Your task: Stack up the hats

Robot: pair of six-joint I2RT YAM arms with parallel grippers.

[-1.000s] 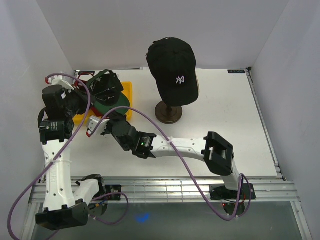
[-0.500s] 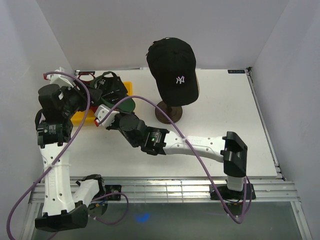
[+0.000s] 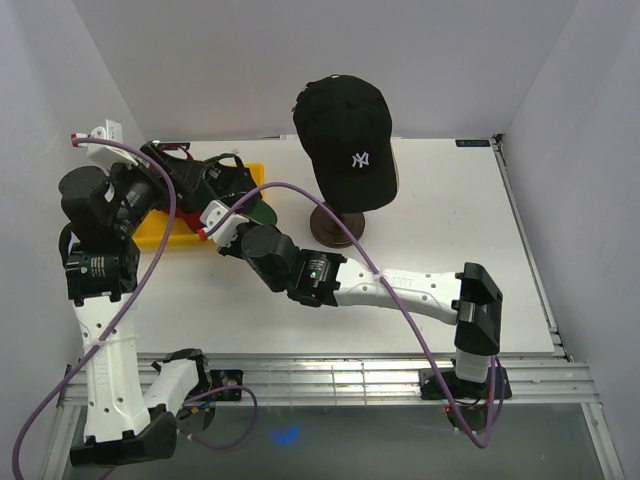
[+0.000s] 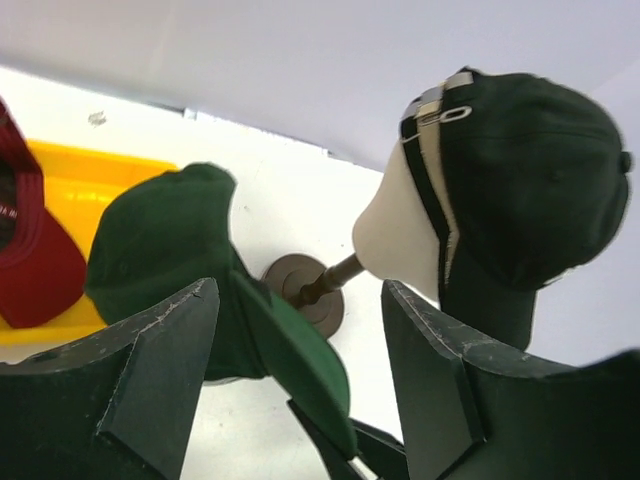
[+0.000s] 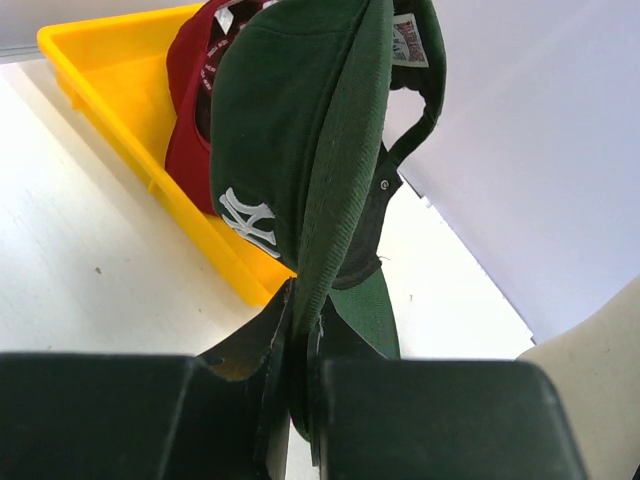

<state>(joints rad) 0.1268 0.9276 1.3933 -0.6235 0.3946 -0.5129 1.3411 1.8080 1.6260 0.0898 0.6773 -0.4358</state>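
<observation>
Your dark green hat (image 5: 290,150) hangs by its brim from the right gripper (image 5: 300,335), whose fingers are pinched tight on the brim's edge. A white "NY" is stitched on its crown, and a sewn label shows inside near the back strap, its print too small to read. The hat sits over the right end of the yellow tray (image 5: 110,60), crown toward the red hat (image 5: 195,110) that lies in the tray. White lettering runs along the red hat's inner band, but you cannot read it. Your left gripper (image 4: 297,290) stands wide apart and holds nothing, aimed past the green hat. Further right, the black hat (image 3: 345,130) with a white "NY" sits on the beige mannequin head (image 4: 395,235), above its dark stand (image 3: 335,225)
</observation>
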